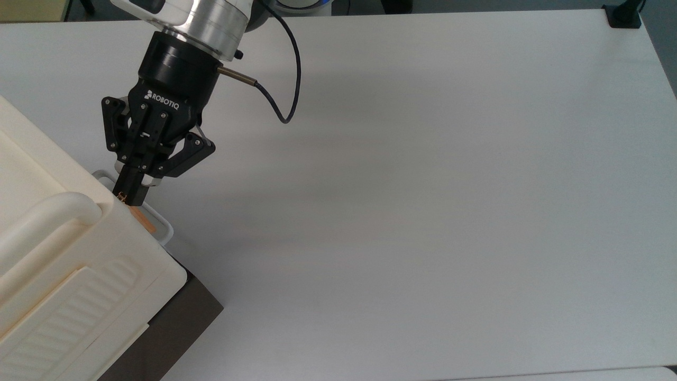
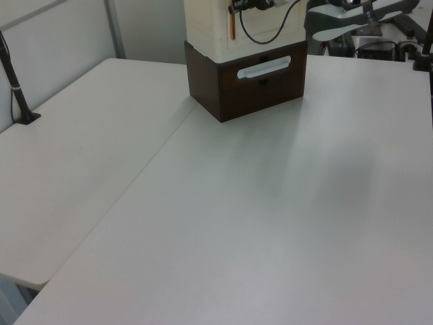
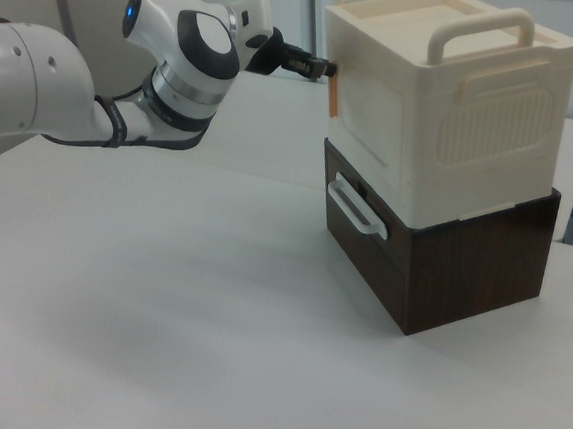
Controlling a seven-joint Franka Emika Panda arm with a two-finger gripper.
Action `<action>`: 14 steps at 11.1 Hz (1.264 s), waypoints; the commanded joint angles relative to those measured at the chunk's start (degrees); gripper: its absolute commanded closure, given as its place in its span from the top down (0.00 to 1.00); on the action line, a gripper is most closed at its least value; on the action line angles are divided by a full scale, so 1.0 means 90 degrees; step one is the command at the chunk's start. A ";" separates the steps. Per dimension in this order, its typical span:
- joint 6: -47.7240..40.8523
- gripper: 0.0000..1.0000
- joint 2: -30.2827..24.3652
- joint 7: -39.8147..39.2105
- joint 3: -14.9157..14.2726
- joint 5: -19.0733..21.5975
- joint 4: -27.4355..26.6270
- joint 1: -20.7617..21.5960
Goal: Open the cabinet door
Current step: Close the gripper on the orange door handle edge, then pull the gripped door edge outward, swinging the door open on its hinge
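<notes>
The cream cabinet stands on a dark brown base, at the top view's lower left. Its cabinet door is the side panel facing the arm and looks flush with the body. A thin tan handle runs down the door's edge, seen in the top view as an orange strip. My black gripper reaches in level and is shut on the upper end of that handle. In the right view the gripper meets the cabinet's far left edge, a little below the top.
The brown base carries a white drawer handle just below my gripper. A black cable loops off the wrist. The white table stretches wide to the top view's right. A black post stands at the left view's left.
</notes>
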 commanded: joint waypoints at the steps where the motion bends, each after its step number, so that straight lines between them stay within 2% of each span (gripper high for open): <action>1: 0.0097 0.05 0.0035 0.0056 0.0039 -0.0162 -0.0095 -0.0058; 6: 0.0087 0.06 -0.0414 0.0065 0.0215 -0.0123 -0.0681 -0.0097; 9: 0.0067 0.06 -0.0746 0.0066 0.0537 -0.0113 -0.1071 -0.0311; 12: 0.0048 0.06 -0.0874 0.0075 0.0557 -0.0084 -0.1277 -0.0312; 14: 0.0038 0.07 -0.1214 0.0075 0.0557 -0.0084 -0.1724 -0.0322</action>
